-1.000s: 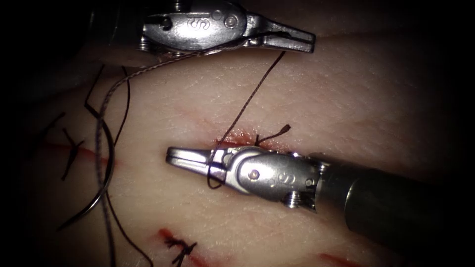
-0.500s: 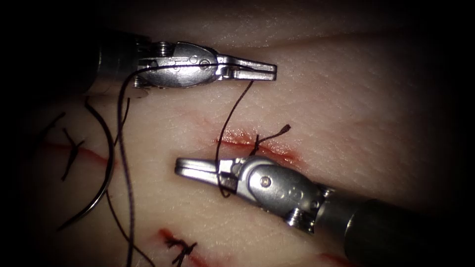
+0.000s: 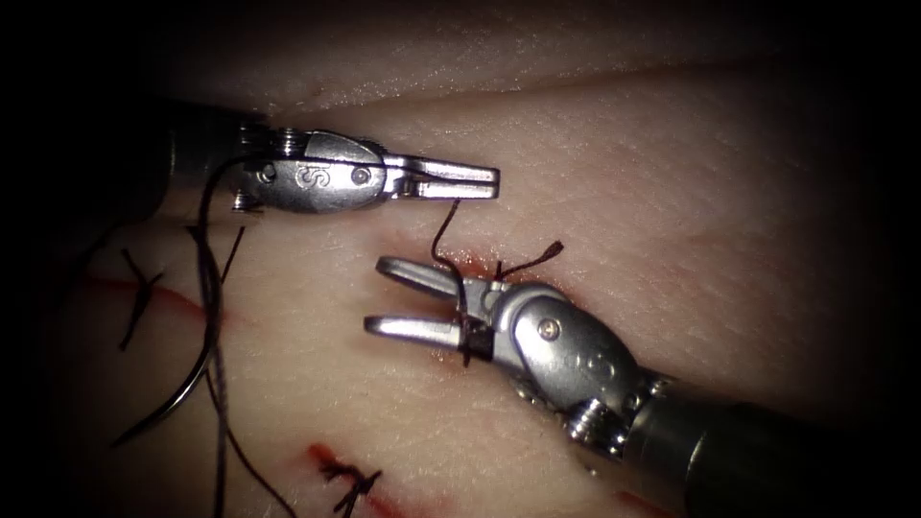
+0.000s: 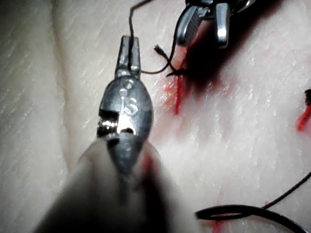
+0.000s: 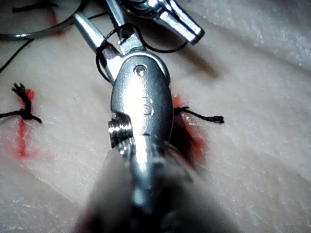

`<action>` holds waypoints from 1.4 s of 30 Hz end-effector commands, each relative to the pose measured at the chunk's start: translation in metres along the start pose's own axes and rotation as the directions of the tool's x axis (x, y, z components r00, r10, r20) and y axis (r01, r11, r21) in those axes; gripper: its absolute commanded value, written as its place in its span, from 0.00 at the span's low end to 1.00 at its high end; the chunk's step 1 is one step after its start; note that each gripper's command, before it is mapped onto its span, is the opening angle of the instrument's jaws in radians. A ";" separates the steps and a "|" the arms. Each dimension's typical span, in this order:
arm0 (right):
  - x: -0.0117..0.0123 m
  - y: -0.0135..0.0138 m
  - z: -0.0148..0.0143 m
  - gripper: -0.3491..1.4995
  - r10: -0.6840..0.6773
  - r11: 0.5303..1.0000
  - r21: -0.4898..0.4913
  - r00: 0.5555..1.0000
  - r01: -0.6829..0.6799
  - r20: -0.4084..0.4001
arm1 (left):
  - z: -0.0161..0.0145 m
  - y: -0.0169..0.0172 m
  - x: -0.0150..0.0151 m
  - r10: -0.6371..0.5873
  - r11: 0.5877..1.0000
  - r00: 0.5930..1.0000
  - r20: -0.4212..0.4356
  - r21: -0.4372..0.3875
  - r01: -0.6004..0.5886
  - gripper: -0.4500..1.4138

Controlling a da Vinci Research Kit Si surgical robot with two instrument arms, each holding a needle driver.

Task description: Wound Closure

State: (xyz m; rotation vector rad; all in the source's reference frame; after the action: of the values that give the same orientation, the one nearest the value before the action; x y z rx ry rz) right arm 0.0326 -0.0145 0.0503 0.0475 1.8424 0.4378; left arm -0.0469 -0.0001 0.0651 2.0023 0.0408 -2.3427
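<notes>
The curved needle (image 3: 187, 369) is lying free on the tissue (image 3: 672, 211), well left of the cut (image 3: 480, 264), held by neither tool. The left tool (image 3: 480, 180) is clamping the thread (image 3: 443, 230) between closed jaws above the cut. The thread is running down and appears to be looping around the right tool (image 3: 398, 299), whose jaws are standing apart beside the cut, gripping nothing, near a short cut end (image 3: 532, 257).

Both needle drivers, left tool (image 3: 477, 179) and right tool (image 3: 395, 298), are polished, glossy metal. The tissue (image 3: 672, 192) looks pale, finely creased, moist. The thread (image 3: 443, 233) is dark, matt, braided.
</notes>
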 end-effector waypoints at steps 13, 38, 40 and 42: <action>0.0005 0.0006 -0.0002 0.64 0.016 0.998 -0.060 1.000 -0.017 -0.013 | -0.0012 0.0010 -0.0004 0.014 0.999 1.000 -0.004 0.035 -0.014 0.00; 0.0005 0.0021 -0.0028 0.54 0.319 0.866 -0.434 0.943 -0.249 0.095 | 0.0007 0.0105 -0.0013 -0.025 1.000 1.000 0.003 0.001 0.025 0.00; -0.0001 0.0019 -0.0029 0.57 0.363 0.828 -0.492 0.925 -0.267 0.109 | 0.0012 0.0107 -0.0001 -0.041 0.999 0.999 -0.005 0.000 0.041 0.00; -0.0003 0.0019 -0.0030 0.57 0.374 0.816 -0.511 0.921 -0.271 0.109 | 0.0013 0.0107 0.0004 -0.038 0.999 0.999 -0.009 -0.002 0.038 0.00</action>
State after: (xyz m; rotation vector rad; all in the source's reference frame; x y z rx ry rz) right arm 0.0286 -0.0139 0.0514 0.0581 1.4572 1.1111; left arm -0.0471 -0.0112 0.0642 2.0283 0.0816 -2.3503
